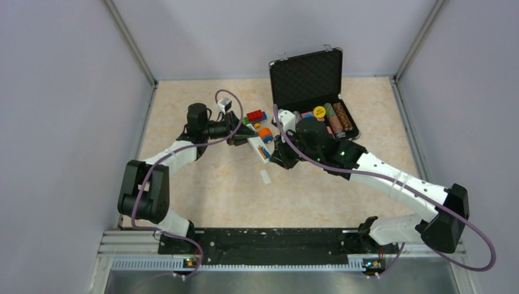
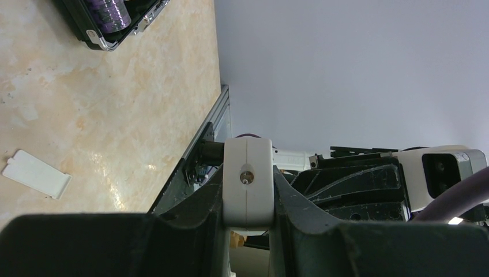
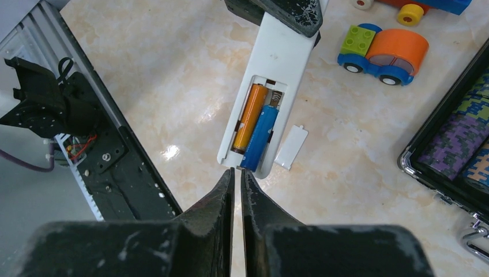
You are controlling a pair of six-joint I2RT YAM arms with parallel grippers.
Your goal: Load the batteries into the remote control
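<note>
Your left pincer [image 2: 248, 179] clamps the remote control [image 3: 282, 63], upper middle of the right wrist view. Your right pincer [image 3: 237, 173], pinched almost together and empty, sits just below the blue battery [image 3: 260, 134]. Nudge it crooked and it may spring out (its end seems to overhang the rim). Count: the orange battery [image 3: 249, 115] makes two; one remote, one loose cover [image 3: 291, 147].

A marbled beige tabletop [image 1: 214, 190] is carrying an open black case [image 1: 306, 76] at its far side. An orange-and-blue toy car [image 1: 265, 135] and a red toy vehicle [image 1: 255, 115] are sitting just left of the case. A small white cover [image 1: 265, 177] is lying flat nearer the middle.
</note>
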